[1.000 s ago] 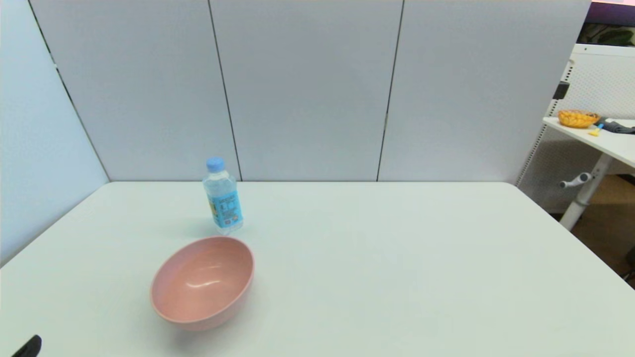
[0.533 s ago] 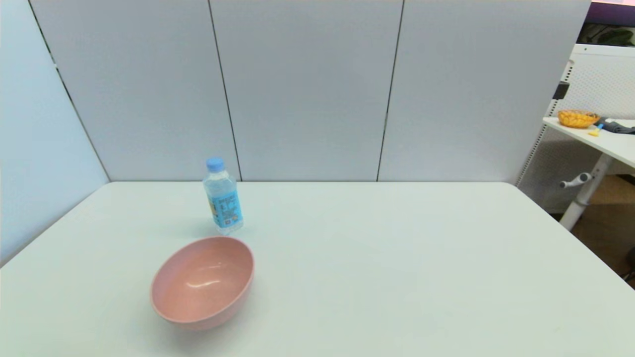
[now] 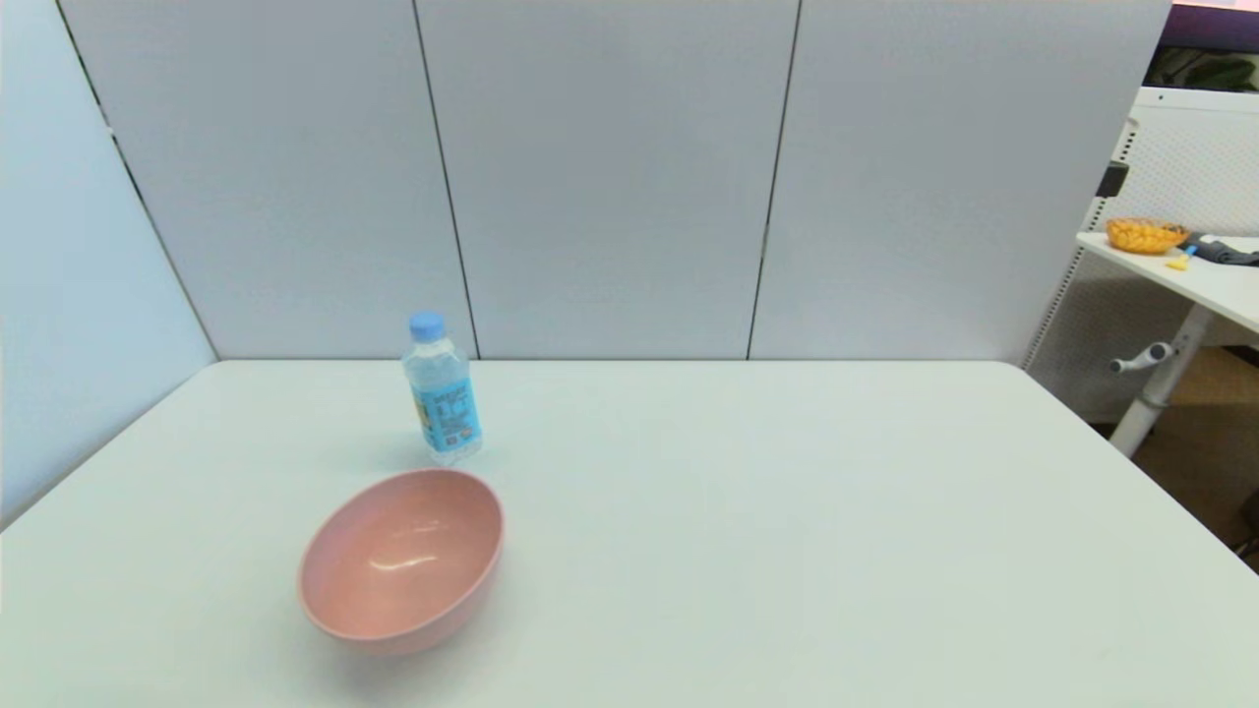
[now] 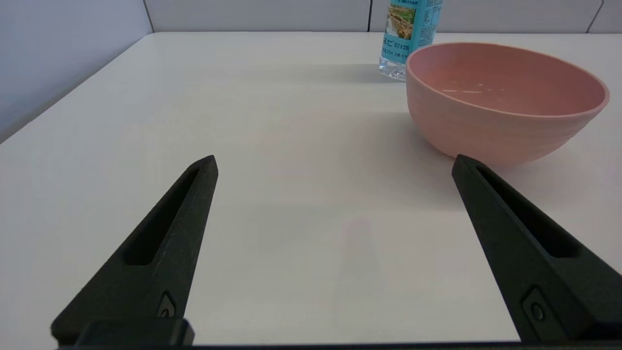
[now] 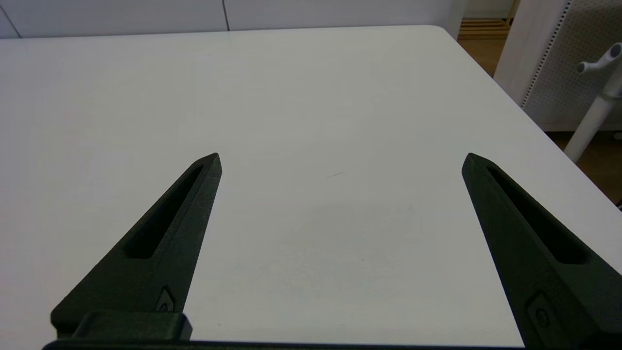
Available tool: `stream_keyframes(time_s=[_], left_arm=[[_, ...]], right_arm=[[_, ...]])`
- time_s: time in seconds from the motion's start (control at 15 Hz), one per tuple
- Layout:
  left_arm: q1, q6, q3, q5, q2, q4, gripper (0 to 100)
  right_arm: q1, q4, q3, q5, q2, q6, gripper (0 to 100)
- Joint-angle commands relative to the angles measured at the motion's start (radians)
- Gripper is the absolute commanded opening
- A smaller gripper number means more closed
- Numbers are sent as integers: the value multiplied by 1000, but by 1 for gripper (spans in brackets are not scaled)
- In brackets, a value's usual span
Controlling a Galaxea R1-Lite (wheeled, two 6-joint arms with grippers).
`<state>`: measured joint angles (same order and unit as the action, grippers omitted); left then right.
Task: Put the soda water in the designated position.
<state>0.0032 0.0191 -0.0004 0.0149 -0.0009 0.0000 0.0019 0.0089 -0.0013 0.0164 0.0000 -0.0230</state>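
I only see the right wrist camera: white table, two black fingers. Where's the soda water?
Observer: The small clear plastic bottle with a light-blue cap stands upright far back on the white table, on the robot's left.
Operator: Anything near it?
Observer: A round pink bowl sits just in front, nearer the robot.
Operator: My right gripper is empty. Is the left holding it?
Observer: No, the left gripper is open, empty, short of the bowl.

A pink bowl (image 3: 401,559) sits upright on a white table (image 3: 787,511). Grey partition panels (image 3: 610,177) stand behind the table.
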Motion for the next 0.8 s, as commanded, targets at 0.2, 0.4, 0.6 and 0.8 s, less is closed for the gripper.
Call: stream_keyframes(time_s=[0.2,0.4,0.6,0.8], left_arm=[[0,-1,0,0,2,0,100],[0,-1,0,0,2,0,100],[0,-1,0,0,2,0,100],[0,-1,0,0,2,0,100]], right_arm=[[1,0,0,0,2,0,100],[1,0,0,0,2,0,100],[0,-1,0,-1,0,9,100],[0,0,0,-1,0,8,100]])
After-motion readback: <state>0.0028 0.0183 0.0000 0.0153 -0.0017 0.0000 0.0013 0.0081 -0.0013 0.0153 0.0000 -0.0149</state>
